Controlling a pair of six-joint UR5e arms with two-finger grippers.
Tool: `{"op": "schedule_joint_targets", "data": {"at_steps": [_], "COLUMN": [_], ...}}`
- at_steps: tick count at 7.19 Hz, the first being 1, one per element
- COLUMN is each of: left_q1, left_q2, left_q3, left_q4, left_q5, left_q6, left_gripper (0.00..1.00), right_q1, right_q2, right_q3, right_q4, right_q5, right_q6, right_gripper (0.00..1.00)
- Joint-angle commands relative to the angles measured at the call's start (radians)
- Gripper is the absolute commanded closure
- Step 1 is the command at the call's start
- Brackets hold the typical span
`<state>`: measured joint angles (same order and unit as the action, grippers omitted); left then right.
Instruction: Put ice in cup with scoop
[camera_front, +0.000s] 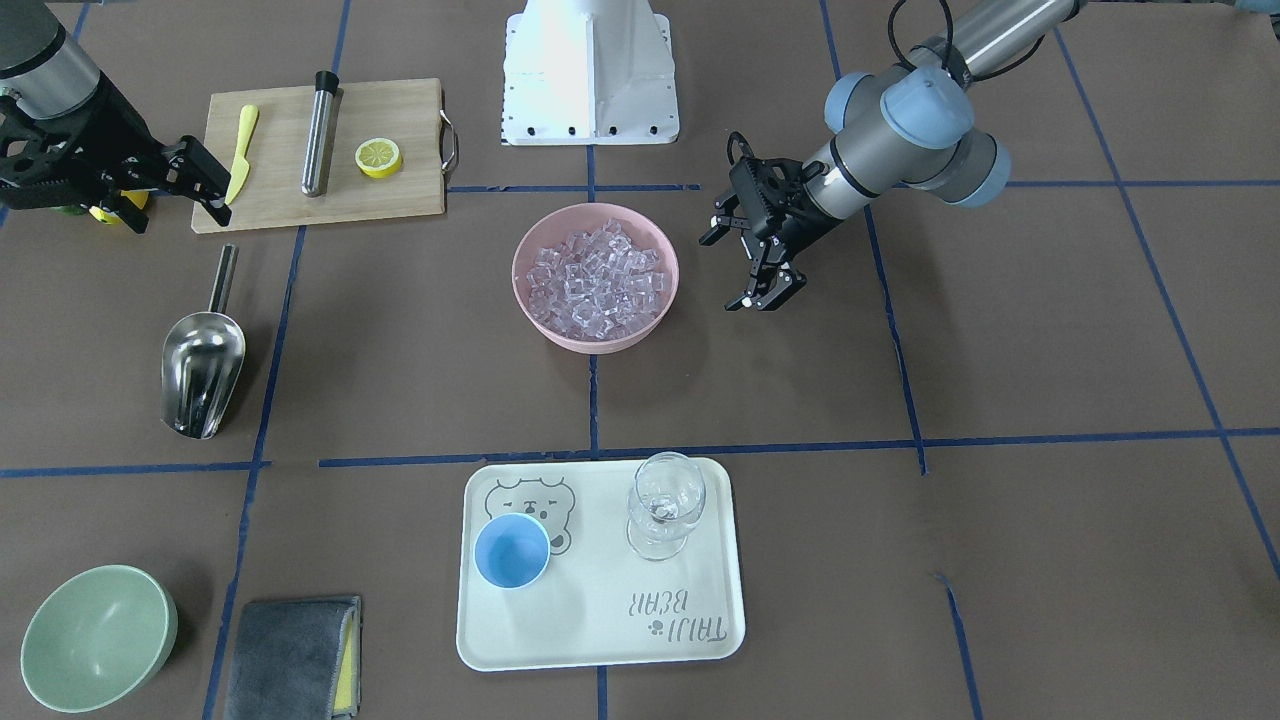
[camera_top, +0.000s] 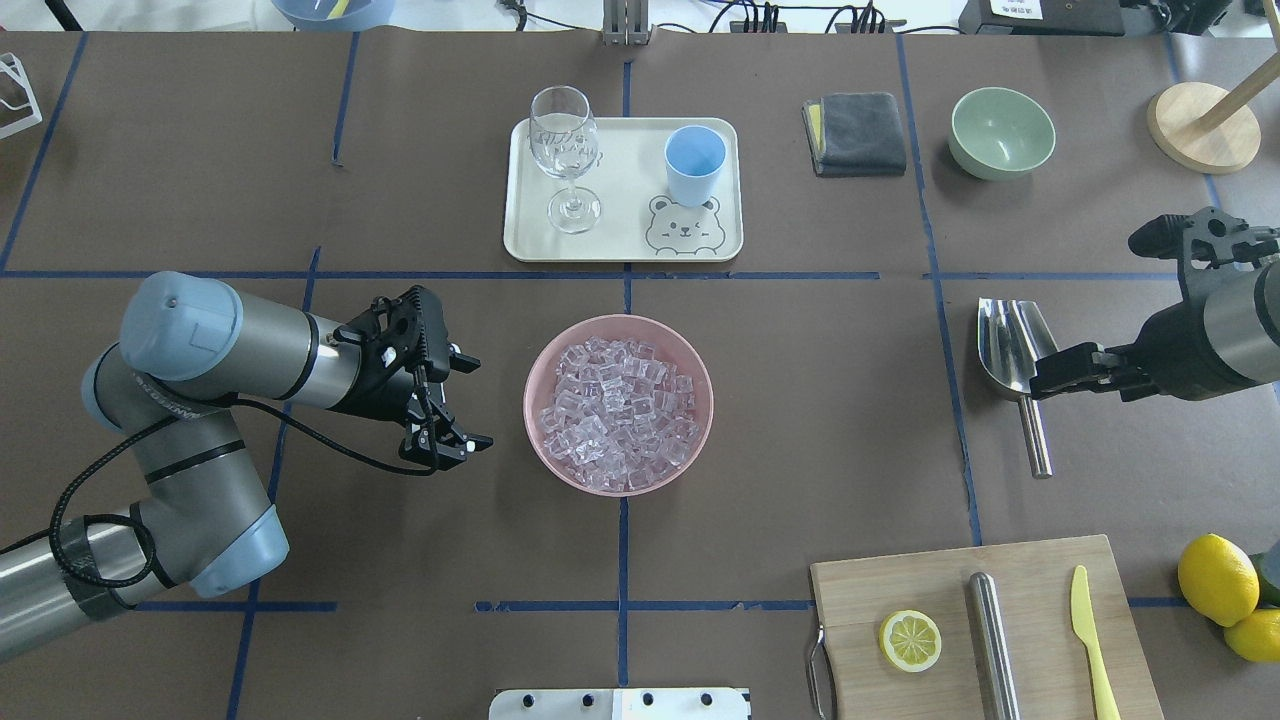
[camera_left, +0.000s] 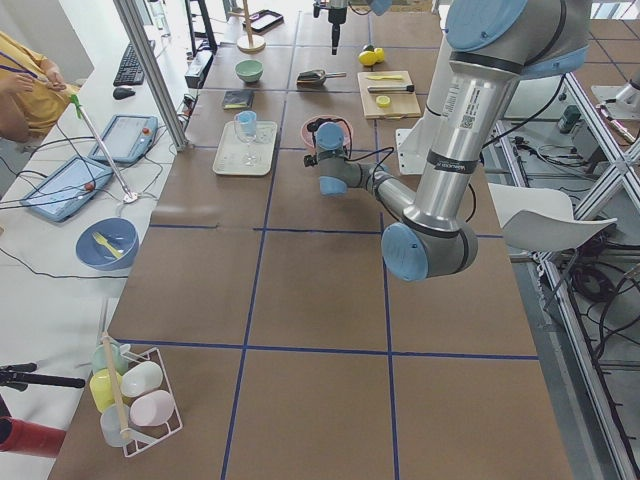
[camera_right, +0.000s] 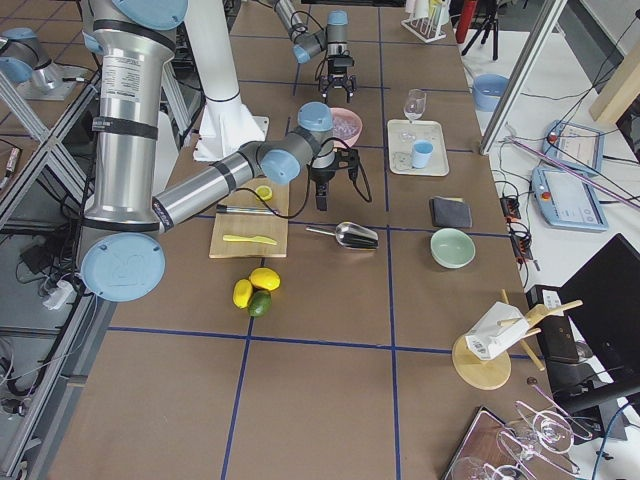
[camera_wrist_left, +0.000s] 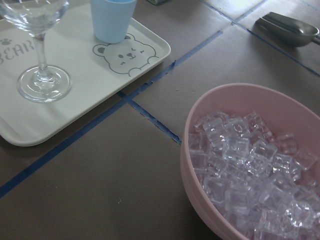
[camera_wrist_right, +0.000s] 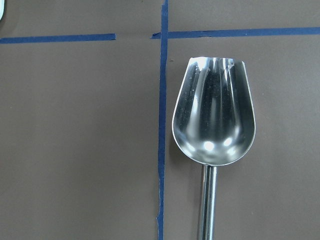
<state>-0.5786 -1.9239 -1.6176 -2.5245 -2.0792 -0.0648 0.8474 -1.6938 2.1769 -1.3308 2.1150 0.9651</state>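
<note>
The ice (camera_top: 618, 400) fills a pink bowl (camera_top: 531, 400) at the table's middle. The light-blue cup (camera_top: 694, 163) stands upright and empty on a cream tray (camera_top: 620, 205) beyond the bowl. The steel scoop (camera_top: 1010, 345) lies flat on the table to the right, trough away from me, and shows in the right wrist view (camera_wrist_right: 214, 120). My left gripper (camera_top: 472, 402) is open and empty, just left of the bowl. My right gripper (camera_top: 1045, 380) is open and empty, hovering over the scoop's handle end without touching it.
A clear stemmed glass (camera_top: 565, 150) stands on the tray left of the cup. A cutting board (camera_top: 1040, 575) with a lemon slice, steel cylinder and yellow knife lies near right. A green bowl (camera_top: 1001, 130), grey cloth (camera_top: 855, 132) and lemons (camera_top: 1217, 578) are on the right.
</note>
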Motion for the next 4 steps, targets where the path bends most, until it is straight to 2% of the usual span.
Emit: {"op": "schedule_joint_targets", "data": {"at_steps": [1,2,4], "left_q1": [0.003,0.005,0.012], "left_q2": [-0.035,-0.079,-0.092], "left_q3": [0.086,0.129,0.133], "left_q4": [-0.057,-0.063,-0.057], "left_q5": [-0.021,-0.003,0.028], "left_q6": [0.094,0.086,0.086], "left_gripper": [0.0,0.0,0.0], "right_q1": [-0.013,-0.016,-0.021], "right_q2": [-0.012,-0.013,-0.026], "right_q3": [0.0,0.0,-0.002], "right_q4": [0.015,0.015,0.016], "right_q5": [-0.004,-0.006,-0.003], "right_q6": [-0.006,-0.005,0.004], "right_gripper": [0.0,0.0,0.0]}}
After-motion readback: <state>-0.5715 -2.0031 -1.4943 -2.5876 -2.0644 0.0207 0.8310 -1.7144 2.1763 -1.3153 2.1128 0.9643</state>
